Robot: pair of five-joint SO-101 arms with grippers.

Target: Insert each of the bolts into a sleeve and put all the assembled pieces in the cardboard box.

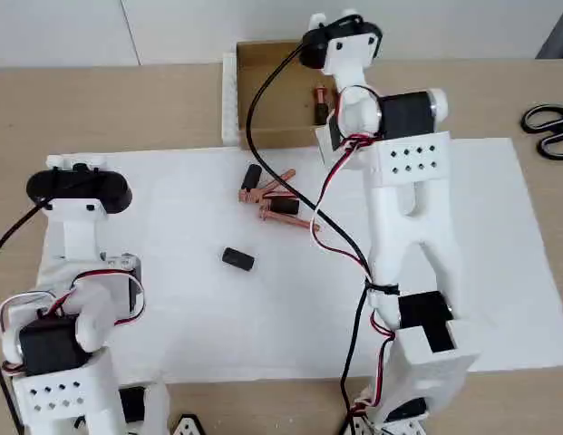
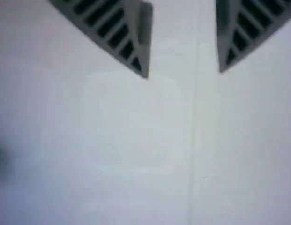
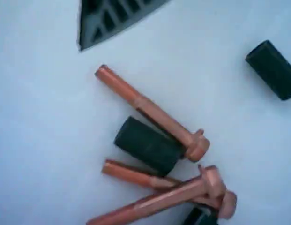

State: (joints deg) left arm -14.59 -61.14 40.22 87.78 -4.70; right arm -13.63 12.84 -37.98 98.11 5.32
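Three copper bolts [image 1: 274, 188] lie loose on the white sheet [image 1: 190, 308] close by the right end effector [image 3: 115, 21]; whether that end effector is apart or together cannot be told. The nearest bolt [image 3: 152, 115] rests with its shank against a black sleeve [image 3: 147, 145]. The other two bolts lie crossed on the far side of that sleeve from the end effector, their heads close together. A second sleeve [image 1: 251, 176] sits just beside the cluster. A lone sleeve [image 1: 237, 259] lies on the sheet apart from it, between the two end effectors. One assembled piece [image 1: 319, 101], a bolt seated in a sleeve, lies inside the cardboard box [image 1: 272, 91], just beside the right arm's wrist as seen from above. The left end effector [image 2: 182, 72] hangs over bare sheet with its fingers [image 2: 122, 33] spread apart and nothing between them, well apart from the bolts and from the box. Scissors [image 1: 546, 122] lie on the counter [image 1: 127, 109] off the sheet, well away from both end effectors, on the right arm's side.
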